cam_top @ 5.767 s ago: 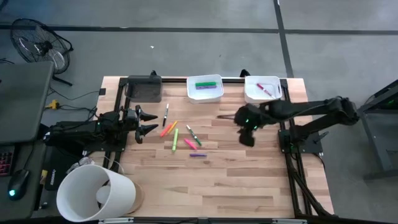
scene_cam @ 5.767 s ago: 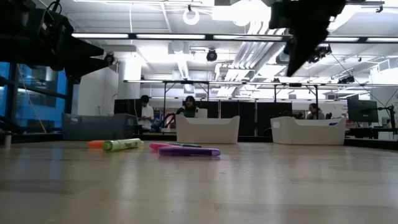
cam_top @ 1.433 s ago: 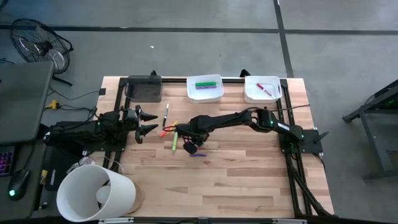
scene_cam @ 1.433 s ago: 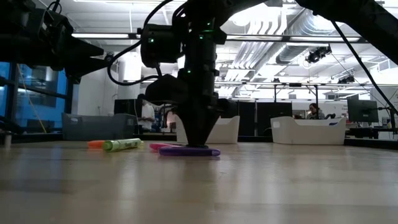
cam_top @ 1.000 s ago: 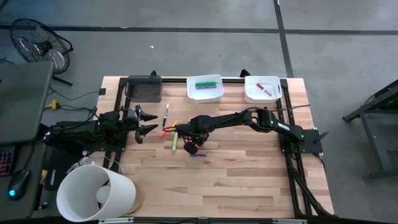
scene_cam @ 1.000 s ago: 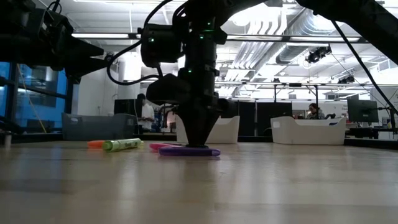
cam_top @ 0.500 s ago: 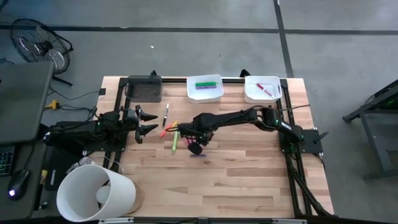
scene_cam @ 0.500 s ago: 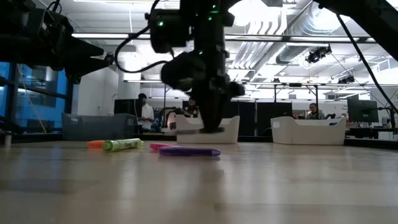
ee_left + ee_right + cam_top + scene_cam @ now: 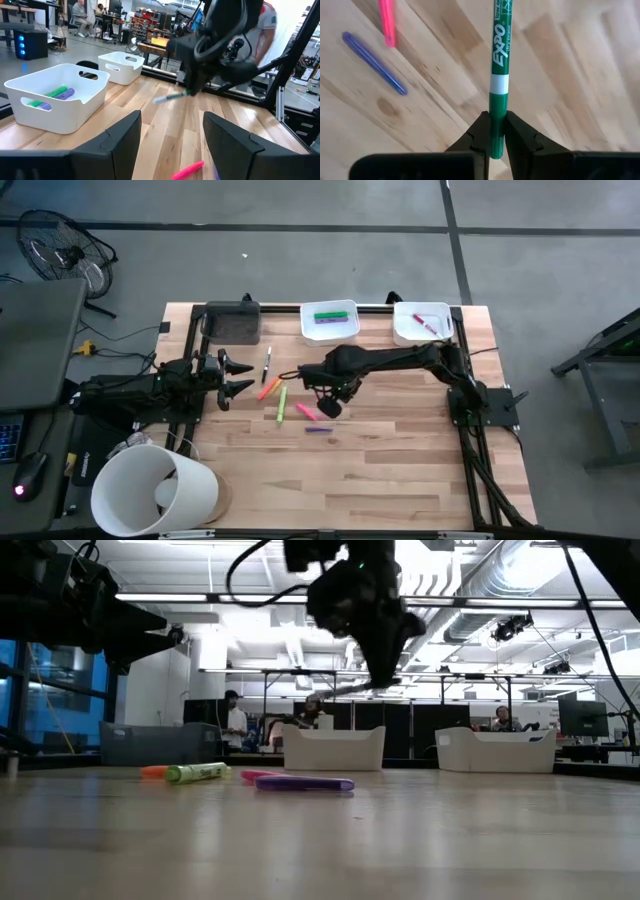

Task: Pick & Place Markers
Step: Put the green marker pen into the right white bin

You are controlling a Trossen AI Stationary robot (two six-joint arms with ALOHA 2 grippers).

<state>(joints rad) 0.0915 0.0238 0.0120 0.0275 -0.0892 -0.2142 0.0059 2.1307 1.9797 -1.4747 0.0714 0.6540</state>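
Wood-plank table [image 9: 400, 470] in a large open workshop; people sit at desks far behind, per low view. Two white trays at the far edge: middle tray [image 9: 330, 335] holds green and purple markers, right tray [image 9: 420, 333] a red one.

Right gripper [image 9: 494, 142] raised above the table, near the loose markers, fingers pinched tight on the green marker [image 9: 498, 75]. Grip sits at one end of the barrel; most of its length sticks out past the fingertips. In the low view the marker [image 9: 345, 688] hangs roughly level, well clear of the wood.

Left gripper [image 9: 238, 376] waits at the table's left side, fingers spread wide, holding nothing.

Loose on the table: purple marker [image 9: 318, 429], pink marker [image 9: 306, 412], yellow-green marker [image 9: 281, 406], orange marker [image 9: 270, 387], black marker [image 9: 267, 365].

Risks (judgement):
- End-grip leaves a long overhang; a quick swing toward the trays could pivot or slip the marker out
- Protruding end could catch a tray wall on the way in
- Green markers lie in the middle tray; dropping into the right one would mis-sort, if sorting is intended

Legible text: "EXPO" on the green barrel, smaller print beside it unreadable
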